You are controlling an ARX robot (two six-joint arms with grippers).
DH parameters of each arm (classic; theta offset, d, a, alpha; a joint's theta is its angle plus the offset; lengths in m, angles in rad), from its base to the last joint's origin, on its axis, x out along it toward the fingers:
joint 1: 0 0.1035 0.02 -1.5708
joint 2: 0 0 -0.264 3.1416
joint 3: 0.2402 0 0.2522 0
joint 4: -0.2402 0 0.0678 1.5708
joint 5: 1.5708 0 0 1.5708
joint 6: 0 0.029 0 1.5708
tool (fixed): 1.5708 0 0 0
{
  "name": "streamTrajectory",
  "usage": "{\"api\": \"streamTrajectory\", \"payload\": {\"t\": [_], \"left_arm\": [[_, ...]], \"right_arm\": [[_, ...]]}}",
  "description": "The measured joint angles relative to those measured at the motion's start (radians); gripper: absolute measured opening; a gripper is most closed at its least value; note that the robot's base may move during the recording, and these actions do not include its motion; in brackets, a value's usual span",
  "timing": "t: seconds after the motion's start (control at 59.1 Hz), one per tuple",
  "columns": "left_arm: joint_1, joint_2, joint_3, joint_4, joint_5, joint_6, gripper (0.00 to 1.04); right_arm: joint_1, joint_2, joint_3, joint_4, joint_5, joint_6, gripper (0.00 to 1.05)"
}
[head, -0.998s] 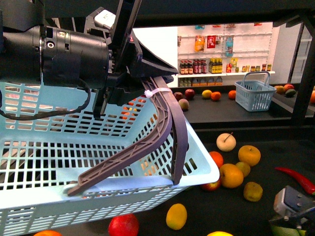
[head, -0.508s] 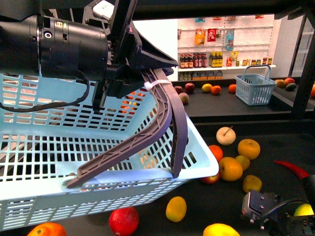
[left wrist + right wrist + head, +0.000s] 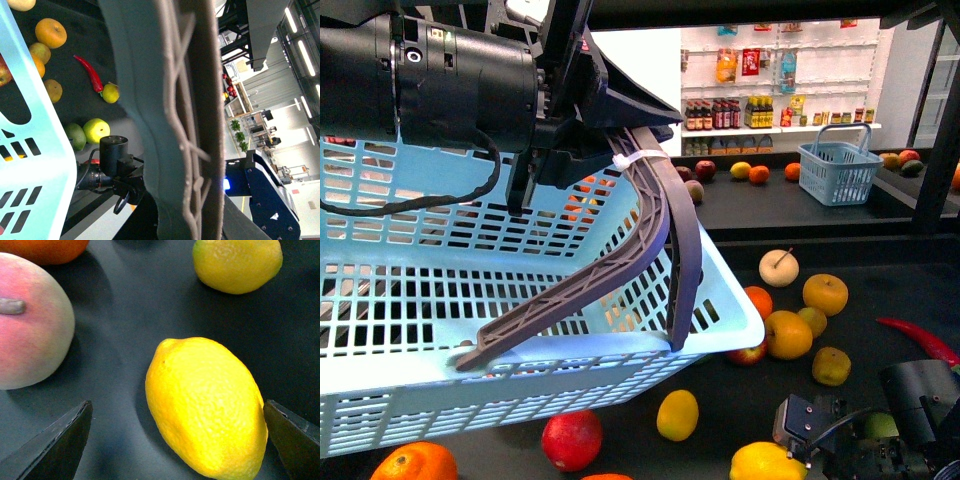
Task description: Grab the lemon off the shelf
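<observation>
A yellow lemon lies on the shelf's dark tray at the front, and it also shows in the right wrist view. My right gripper is open and hangs over it. In the right wrist view the gripper has one dark fingertip on each side of the lemon, apart from it. My left gripper is shut on the grey handle of a light blue basket held above the tray. The handle runs down the middle of the left wrist view.
A second lemon lies next to a red apple. Oranges, a pale pear and a red chili lie further back. A small blue basket stands on the rear tier. A peach lies beside the lemon.
My right gripper has moved left along the front of the tray to over the lemon. The basket in my left gripper has stayed about where it was.
</observation>
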Motion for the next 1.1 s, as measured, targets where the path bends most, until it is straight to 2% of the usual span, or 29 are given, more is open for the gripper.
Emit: {"api": "streamTrajectory", "payload": {"t": [0.66,0.694,0.812,0.846,0.947,1.1], "left_arm": [[0.0,0.0,0.0,0.0,0.0,0.0,0.09],[0.0,0.0,0.0,0.0,0.0,0.0,0.09],[0.0,0.0,0.0,0.0,0.0,0.0,0.09],[0.0,0.0,0.0,0.0,0.0,0.0,0.09],[0.0,0.0,0.0,0.0,0.0,0.0,0.09],[0.0,0.0,0.0,0.0,0.0,0.0,0.09]], "right_arm": [[0.031,0.091,0.059,0.076,0.058,0.035,1.02],[0.031,0.091,0.062,0.085,0.06,0.048,0.99],[0.026,0.088,0.056,0.121,0.07,0.081,0.74],[0.023,0.086,0.049,0.136,0.076,0.093,0.7],[-0.002,0.049,0.0,0.209,0.082,0.143,0.65],[-0.072,-0.061,-0.099,0.305,0.072,0.2,0.65]]}}
